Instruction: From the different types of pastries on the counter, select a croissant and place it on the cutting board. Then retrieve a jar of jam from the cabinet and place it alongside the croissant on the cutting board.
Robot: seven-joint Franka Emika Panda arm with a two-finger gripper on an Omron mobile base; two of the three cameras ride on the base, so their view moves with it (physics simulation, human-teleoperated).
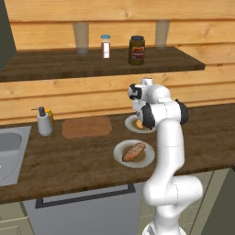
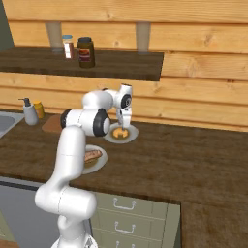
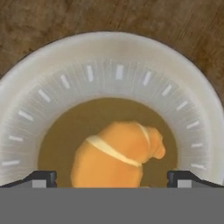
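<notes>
While the approach is under way, findings as follows:
Jaws: spread wide, empty; gripper (image 3: pixel 112 178) poised above the plate.
Croissant (image 3: pixel 116 155): directly between and just beyond the tips, long axis apparently running across the line between the tips.
Plate (image 3: pixel 52 78): surrounds the croissant, on the counter (image 3: pixel 39 17).
Cutting board (image 1: pixel 86 126): well apart.
</notes>
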